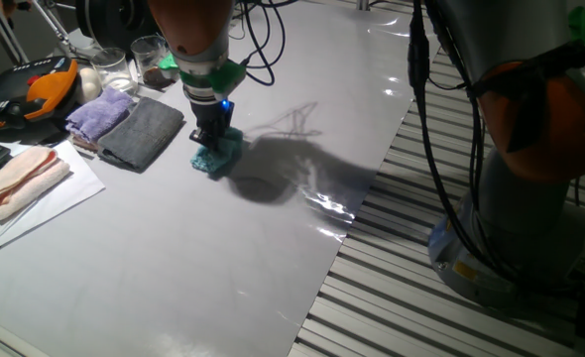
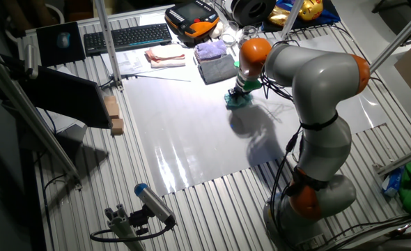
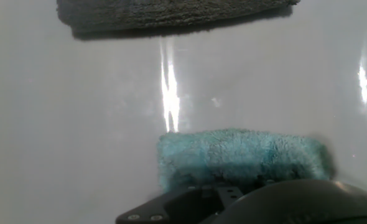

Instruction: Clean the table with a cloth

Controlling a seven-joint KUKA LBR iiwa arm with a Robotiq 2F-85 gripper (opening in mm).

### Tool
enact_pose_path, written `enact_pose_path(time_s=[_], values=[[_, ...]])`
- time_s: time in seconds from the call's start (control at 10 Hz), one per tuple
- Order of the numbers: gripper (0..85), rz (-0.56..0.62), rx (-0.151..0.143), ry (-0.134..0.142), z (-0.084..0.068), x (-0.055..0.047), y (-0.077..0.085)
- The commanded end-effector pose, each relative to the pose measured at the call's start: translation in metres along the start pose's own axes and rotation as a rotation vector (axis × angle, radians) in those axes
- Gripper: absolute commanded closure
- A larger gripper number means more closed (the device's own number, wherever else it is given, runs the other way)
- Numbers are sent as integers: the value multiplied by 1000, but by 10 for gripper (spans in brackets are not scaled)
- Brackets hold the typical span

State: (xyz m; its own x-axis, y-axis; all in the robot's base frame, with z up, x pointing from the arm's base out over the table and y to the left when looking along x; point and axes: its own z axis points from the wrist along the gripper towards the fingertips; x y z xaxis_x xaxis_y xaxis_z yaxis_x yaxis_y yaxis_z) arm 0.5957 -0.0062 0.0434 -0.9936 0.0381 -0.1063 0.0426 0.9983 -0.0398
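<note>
Fingers (image 1: 211, 141) press straight down on the small fluffy teal terry cloth (image 1: 219, 154), gripping it against the glossy pale grey-white surface (image 1: 203, 258). From my hand view, the cloth (image 3: 242, 157) bulges out just ahead. A dark grey folded cloth (image 1: 144, 133) lies near, with a lilac-purple cloth (image 1: 99, 113) touching it beyond.

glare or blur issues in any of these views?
One fixed view: glare streaks on the glossy pale grey-white table near its right edge, arm shadow beside the fluffy teal cloth. Other fixed view: broad reflections mid-table. Hand view: bright vertical glare streak, dark grey folded cloth soft, gripper housing blurred.
</note>
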Motion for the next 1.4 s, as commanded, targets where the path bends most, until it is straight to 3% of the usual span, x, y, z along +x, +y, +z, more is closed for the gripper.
enact_pose_path(time_s=[0.0, 0.6, 1.0, 1.3], values=[[850, 0, 0, 0, 0, 0, 0], [850, -14, 0, -3, 0, 0, -4], [850, -22, -2, -5, 2, -3, -25], [850, -27, 3, -6, 3, -2, -27]])
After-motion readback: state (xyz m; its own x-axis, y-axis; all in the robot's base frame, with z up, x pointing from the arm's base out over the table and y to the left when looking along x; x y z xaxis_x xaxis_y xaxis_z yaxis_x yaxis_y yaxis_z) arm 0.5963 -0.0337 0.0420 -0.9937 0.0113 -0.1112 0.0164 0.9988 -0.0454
